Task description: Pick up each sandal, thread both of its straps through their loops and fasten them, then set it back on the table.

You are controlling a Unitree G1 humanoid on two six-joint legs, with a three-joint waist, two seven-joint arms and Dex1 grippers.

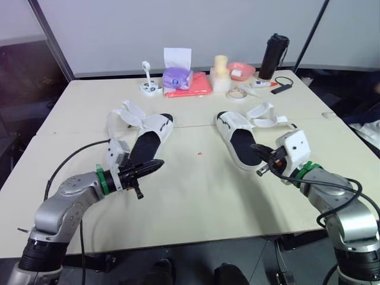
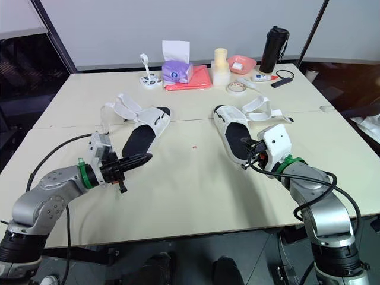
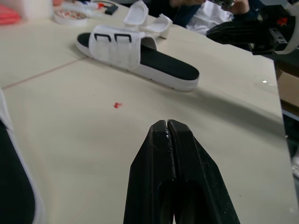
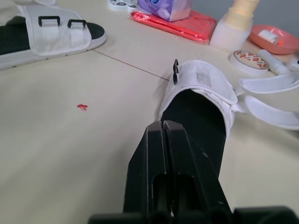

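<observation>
Two white sandals with black insoles lie on the table with their straps unfastened and splayed outward. The left sandal (image 1: 146,139) lies just beyond my left gripper (image 1: 159,164), which is shut and empty, hovering over its heel end. The right sandal (image 1: 238,141) has its heel beside my right gripper (image 1: 255,148), shut with nothing in it. In the left wrist view the right sandal (image 3: 140,57) lies ahead of the closed fingers (image 3: 170,154). In the right wrist view the fingers (image 4: 164,154) point at the right sandal's black insole (image 4: 196,114), and the left sandal (image 4: 46,35) lies farther off.
At the table's far side stand a tissue box (image 1: 177,72) on a red cloth (image 1: 190,86), a tape roll (image 1: 238,94), a pink dish (image 1: 241,70), a cream bottle (image 1: 221,72) and a black tumbler (image 1: 273,57). A small red speck (image 1: 200,154) lies between the sandals.
</observation>
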